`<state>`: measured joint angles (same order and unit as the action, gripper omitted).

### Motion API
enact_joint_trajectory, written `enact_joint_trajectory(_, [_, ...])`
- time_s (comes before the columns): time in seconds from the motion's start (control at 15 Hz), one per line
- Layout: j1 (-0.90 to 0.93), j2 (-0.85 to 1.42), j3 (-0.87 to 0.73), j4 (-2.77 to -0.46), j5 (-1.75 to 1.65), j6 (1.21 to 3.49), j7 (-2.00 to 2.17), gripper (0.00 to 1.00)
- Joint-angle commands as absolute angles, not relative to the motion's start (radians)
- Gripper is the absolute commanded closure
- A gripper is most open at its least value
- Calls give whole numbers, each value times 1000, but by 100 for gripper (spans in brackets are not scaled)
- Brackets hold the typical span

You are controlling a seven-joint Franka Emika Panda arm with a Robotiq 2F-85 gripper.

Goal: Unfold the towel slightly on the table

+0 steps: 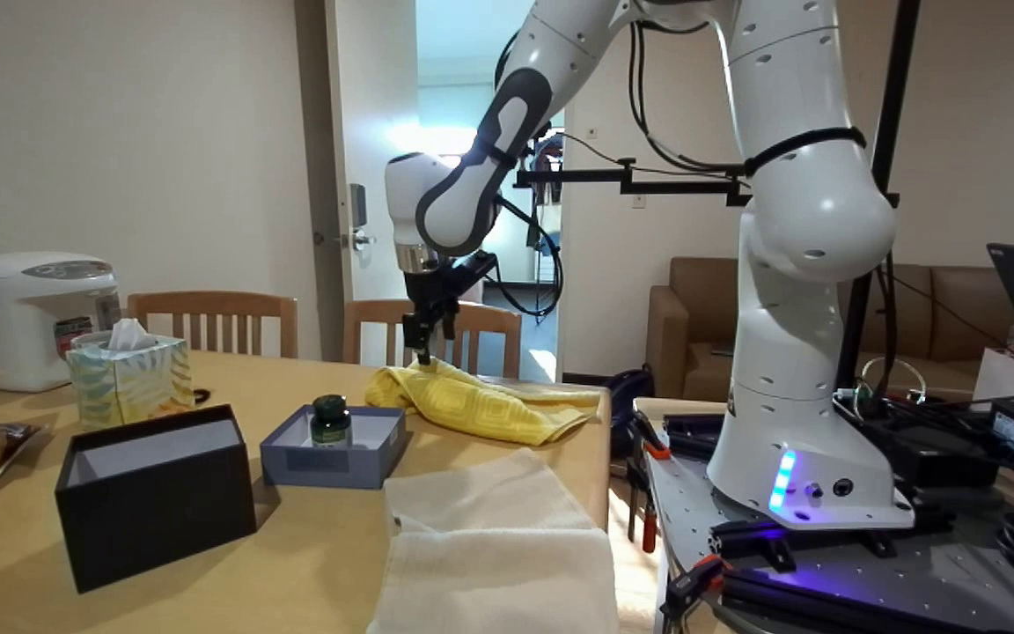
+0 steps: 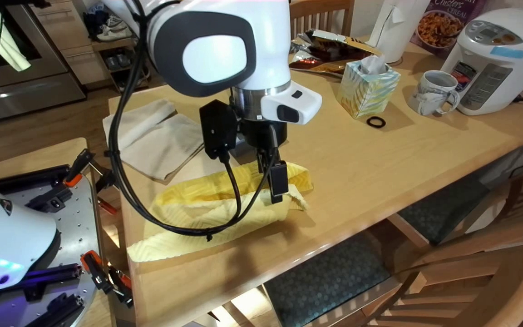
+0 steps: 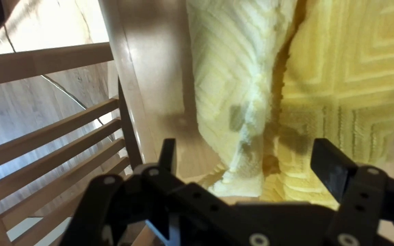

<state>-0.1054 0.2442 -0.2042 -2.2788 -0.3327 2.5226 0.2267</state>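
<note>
The yellow towel [image 1: 489, 407] lies crumpled near one end of the wooden table [image 1: 313, 550]. A raised ridge runs along it, with a paler flap [image 3: 217, 92] on one side and a deeper yellow part [image 3: 347, 82] on the other. Right over the towel's end, my gripper [image 3: 243, 150] points down, jaws wide apart. Folds of towel show below the gap, none of them gripped. One fingertip [image 3: 168, 150] appears over bare wood, the other over yellow cloth. Whether either touches the towel I cannot tell.
A whitish cloth [image 1: 507, 577] lies beside the towel. Close by are a shallow blue-grey box [image 1: 322, 467] holding a dark jar [image 1: 330, 427], a black box [image 1: 159, 506] and a tissue box [image 2: 368, 91]. A chair [image 3: 56, 143] stands against the table's edge. Cables [image 2: 125, 181] loop beneath the arm.
</note>
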Motion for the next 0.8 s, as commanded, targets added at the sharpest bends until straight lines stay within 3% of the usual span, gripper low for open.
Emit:
enact_joint_trajectory(0.0, [-95,252,-219,-2245,-339,2469,234,0])
enact_joint_trajectory(0.73, [-119,314,-190,-2228,-223,2470,167,1])
